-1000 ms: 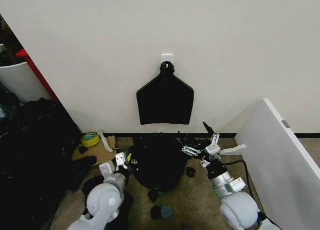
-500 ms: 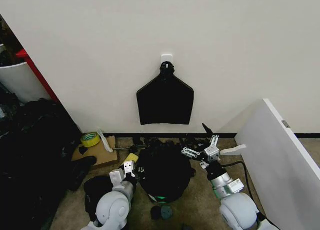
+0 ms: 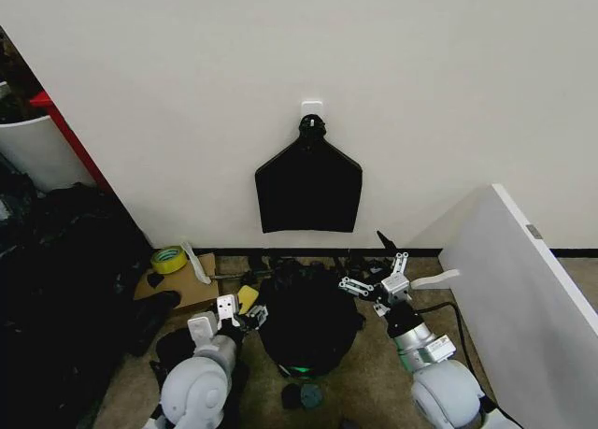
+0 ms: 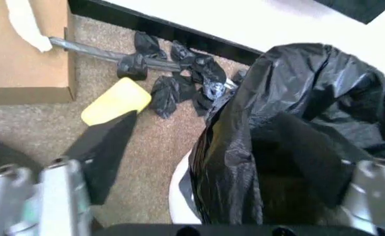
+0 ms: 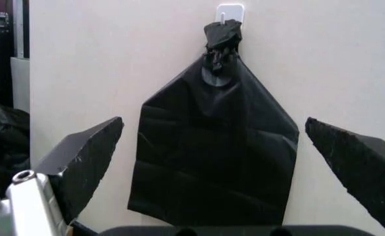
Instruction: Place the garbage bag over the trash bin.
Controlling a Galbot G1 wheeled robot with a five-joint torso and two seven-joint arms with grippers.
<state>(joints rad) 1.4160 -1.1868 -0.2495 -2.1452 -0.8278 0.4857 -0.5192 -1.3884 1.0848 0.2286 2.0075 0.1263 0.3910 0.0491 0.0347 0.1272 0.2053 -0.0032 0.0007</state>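
1. My left gripper (image 3: 237, 311) hangs open just beside the garbage bag (image 3: 306, 321), holding nothing.
2. The bag drapes over the trash bin (image 4: 179, 194) on the floor.
3. My right gripper (image 3: 376, 274) is spread open, empty, facing the black sheet (image 5: 215, 157) on the wall.

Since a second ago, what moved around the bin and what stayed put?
The left gripper swung in from the bin's left side toward the garbage bag, then eased back a little; its jaws are open, with the bag's edge between them. The bag settled lower, baring the trash bin's green base. The right gripper, jaws open, stayed raised at the bag's right, and the black sheet still hangs on the wall.
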